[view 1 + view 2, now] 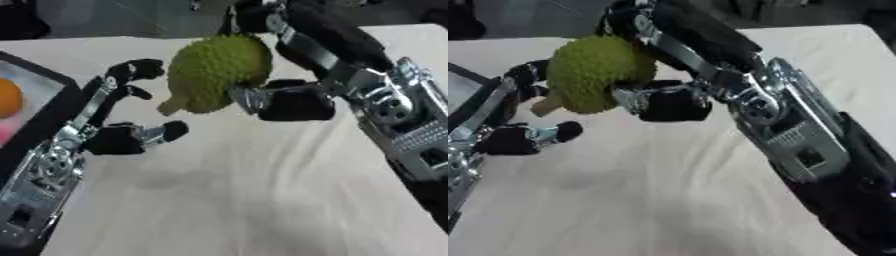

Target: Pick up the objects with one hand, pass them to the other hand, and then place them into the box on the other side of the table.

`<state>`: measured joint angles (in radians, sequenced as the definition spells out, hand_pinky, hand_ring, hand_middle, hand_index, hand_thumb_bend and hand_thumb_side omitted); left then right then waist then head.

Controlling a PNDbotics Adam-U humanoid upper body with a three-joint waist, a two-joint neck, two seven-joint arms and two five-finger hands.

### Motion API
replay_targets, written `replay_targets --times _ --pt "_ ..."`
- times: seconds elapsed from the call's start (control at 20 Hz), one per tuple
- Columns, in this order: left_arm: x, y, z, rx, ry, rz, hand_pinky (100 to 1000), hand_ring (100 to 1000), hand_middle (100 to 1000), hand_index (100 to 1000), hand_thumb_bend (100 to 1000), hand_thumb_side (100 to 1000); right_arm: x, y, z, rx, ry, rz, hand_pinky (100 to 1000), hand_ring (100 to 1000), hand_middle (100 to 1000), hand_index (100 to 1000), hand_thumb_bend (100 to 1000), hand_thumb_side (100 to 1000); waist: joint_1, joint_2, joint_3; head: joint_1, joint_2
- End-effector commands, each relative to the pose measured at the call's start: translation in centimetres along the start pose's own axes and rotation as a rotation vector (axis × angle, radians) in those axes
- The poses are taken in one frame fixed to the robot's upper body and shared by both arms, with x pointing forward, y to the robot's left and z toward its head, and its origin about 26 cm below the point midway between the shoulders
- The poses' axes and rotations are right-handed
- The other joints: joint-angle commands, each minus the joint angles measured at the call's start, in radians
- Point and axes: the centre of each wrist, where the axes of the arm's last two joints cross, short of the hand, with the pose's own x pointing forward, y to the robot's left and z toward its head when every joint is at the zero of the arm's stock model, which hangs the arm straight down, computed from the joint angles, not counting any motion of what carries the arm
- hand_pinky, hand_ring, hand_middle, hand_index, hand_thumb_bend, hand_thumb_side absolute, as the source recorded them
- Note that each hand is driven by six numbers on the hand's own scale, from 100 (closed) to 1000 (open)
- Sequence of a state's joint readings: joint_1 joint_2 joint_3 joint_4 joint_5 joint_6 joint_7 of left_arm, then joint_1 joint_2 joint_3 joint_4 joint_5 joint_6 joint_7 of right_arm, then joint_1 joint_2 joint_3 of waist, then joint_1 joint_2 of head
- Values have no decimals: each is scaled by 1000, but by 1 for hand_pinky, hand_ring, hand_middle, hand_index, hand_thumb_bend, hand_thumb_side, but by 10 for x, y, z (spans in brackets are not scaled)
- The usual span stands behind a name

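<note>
A bumpy green fruit with a short tan stem (217,72) hangs above the cream table, between my two hands. My right hand (293,100) reaches in from the upper right, its thumb and fingers curled round the fruit's right side. My left hand (118,122) is just left of the fruit, fingers and thumb spread apart, fingertips (144,69) near the fruit's left side. Whether the left hand touches the fruit, I cannot tell.
A black-rimmed box (61,90) stands at the left edge of the table, holding an orange ball (7,97) and something pink. The cream cloth (254,200) stretches across the front of the table.
</note>
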<state>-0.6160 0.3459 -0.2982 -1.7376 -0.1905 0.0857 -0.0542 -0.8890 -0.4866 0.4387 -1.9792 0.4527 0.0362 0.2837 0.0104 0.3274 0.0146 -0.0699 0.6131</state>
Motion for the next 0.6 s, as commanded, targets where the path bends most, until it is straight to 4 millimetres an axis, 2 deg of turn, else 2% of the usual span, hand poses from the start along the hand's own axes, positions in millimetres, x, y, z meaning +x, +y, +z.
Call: replay_targets --times 0.05,0.6 --pt "12 0 -4 -12 -57 -13 715 855 757 875 776 489 7 -9 -3 -14 -21 19 703 643 502 570 100 100 12 -46 -1 -4 0" --pt "20 -5 -5 8 -148 20 714 853 755 871 800 472 8 -8 -5 58 24 9 703 642 500 568 100 100 10 -45 0 -8 3"
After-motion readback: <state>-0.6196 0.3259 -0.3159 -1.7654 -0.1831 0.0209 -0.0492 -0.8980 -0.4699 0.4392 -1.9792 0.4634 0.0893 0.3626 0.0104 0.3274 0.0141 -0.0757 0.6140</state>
